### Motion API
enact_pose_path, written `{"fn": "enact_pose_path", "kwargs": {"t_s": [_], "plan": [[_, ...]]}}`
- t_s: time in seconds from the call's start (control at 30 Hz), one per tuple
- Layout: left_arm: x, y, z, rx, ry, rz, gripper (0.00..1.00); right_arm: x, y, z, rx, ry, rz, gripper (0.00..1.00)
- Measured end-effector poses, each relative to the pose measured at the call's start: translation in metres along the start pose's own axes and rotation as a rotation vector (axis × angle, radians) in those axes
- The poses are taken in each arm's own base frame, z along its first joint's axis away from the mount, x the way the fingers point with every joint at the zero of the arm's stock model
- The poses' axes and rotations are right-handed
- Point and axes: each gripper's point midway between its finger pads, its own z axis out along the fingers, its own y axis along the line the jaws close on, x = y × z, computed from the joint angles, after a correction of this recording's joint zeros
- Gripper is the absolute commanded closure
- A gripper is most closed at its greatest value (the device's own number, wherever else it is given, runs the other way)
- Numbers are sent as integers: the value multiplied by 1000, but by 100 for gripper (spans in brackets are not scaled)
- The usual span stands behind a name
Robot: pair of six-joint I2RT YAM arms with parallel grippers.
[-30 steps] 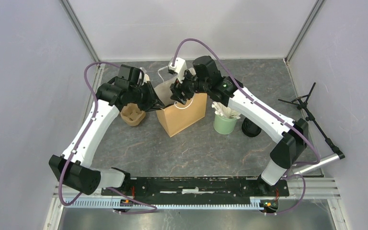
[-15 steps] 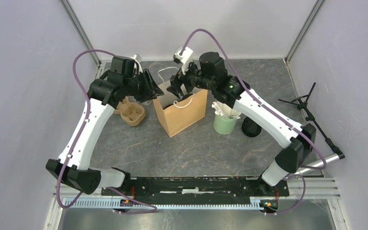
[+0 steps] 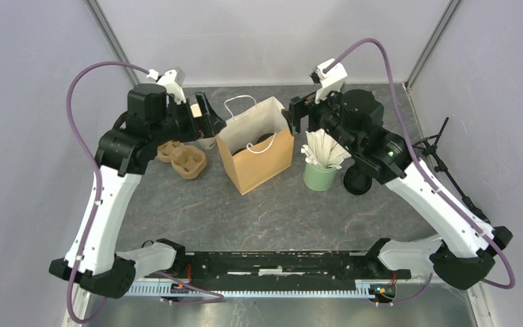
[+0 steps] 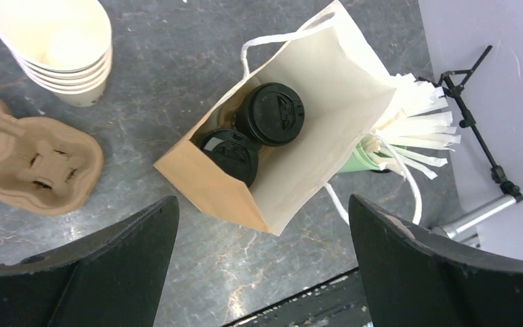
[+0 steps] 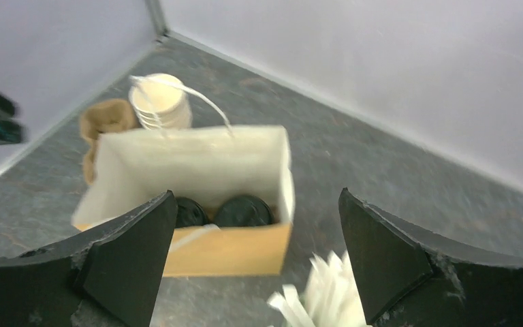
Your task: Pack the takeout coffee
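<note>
The brown paper bag (image 3: 259, 160) stands upright and open in the middle of the table. Two takeout coffee cups sit side by side on its floor, showing only their black lids (image 4: 270, 114) (image 4: 230, 151). The right wrist view shows the same lids (image 5: 244, 211) (image 5: 191, 212) inside the bag (image 5: 225, 248). My left gripper (image 3: 204, 119) hovers above the bag's left rim, open and holding nothing. Off the bag's right rim my right gripper (image 3: 298, 112) hangs in the air, jaws wide and empty. Both wrist views look down between spread fingers (image 4: 262, 201) (image 5: 256, 193).
A cardboard cup carrier (image 3: 182, 157) lies left of the bag, with a stack of lidless cream cups (image 4: 61, 48) behind it. A green cup of white sticks (image 3: 321, 170) stands right of the bag. Further right are a black round object (image 3: 357, 180) and a small tripod stand (image 3: 442, 157).
Both grippers have risen from the bag's mouth and drawn apart, left to the left, right to the right. Both have opened wide. The bag now stands open and untouched.
</note>
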Motion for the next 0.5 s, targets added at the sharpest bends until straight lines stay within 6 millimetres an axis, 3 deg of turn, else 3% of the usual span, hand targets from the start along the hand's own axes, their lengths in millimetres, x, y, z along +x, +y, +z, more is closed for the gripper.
{"fn": "enact_pose_path", "kwargs": {"t_s": [0.17, 0.33, 0.5], "plan": [[15, 12, -13, -27, -20, 21, 0, 40, -28, -24, 166, 151, 45, 22], [28, 23, -11, -58, 2, 27, 0, 107, -35, -33, 218, 366, 43, 41], [32, 26, -8, -64, 13, 28, 0, 137, -30, -41, 190, 496, 39, 56]]}}
